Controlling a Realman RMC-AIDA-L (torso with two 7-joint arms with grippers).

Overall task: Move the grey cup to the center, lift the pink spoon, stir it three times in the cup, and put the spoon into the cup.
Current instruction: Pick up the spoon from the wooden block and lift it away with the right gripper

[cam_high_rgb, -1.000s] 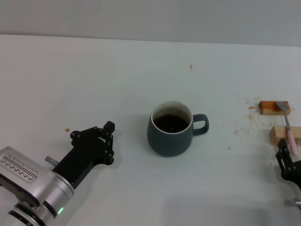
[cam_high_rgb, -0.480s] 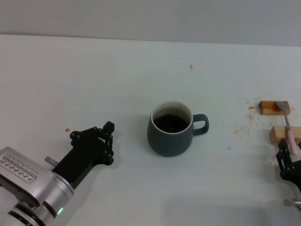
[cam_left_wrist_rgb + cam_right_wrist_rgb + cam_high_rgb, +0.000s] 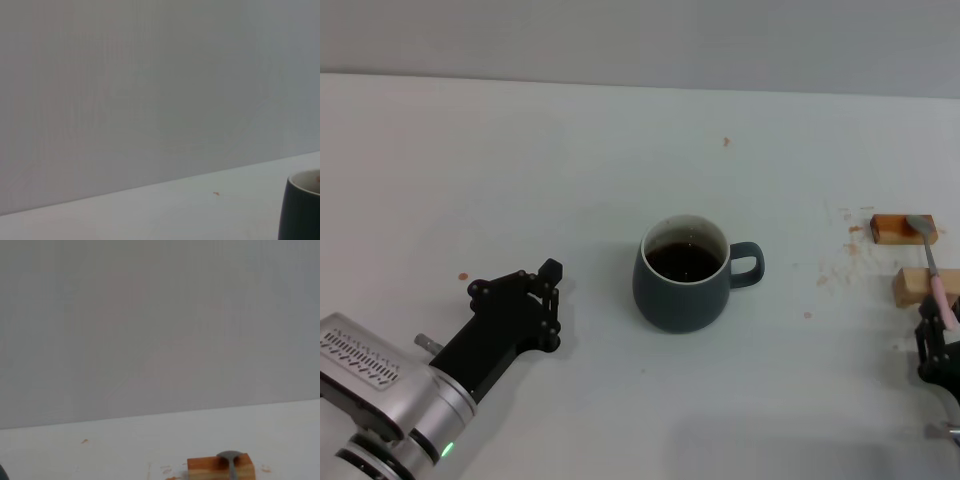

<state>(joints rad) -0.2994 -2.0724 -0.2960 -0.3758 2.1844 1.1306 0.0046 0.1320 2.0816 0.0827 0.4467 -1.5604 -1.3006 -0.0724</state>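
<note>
The grey cup [image 3: 685, 275] stands mid-table with dark liquid inside and its handle toward my right; its side also shows in the left wrist view [image 3: 302, 207]. The pink spoon [image 3: 936, 285] lies at the far right, its silver bowl on a dark brown block [image 3: 888, 229] and its handle across a pale block [image 3: 912, 285]. My left gripper [image 3: 553, 305] hovers shut and empty just above the table, left of the cup and apart from it. My right gripper [image 3: 935, 345] sits just in front of the spoon handle's near end, partly cut off by the picture's edge. The spoon bowl also shows in the right wrist view [image 3: 229, 458].
Small brown stains [image 3: 840, 262] speckle the table around the blocks, with single spots at the far middle [image 3: 726, 141] and near the left arm [image 3: 463, 276]. The dark block also shows in the right wrist view [image 3: 220, 467]. A grey wall stands behind the table.
My right gripper has closed its jaws slightly. The cup, spoon and left arm have barely moved.
</note>
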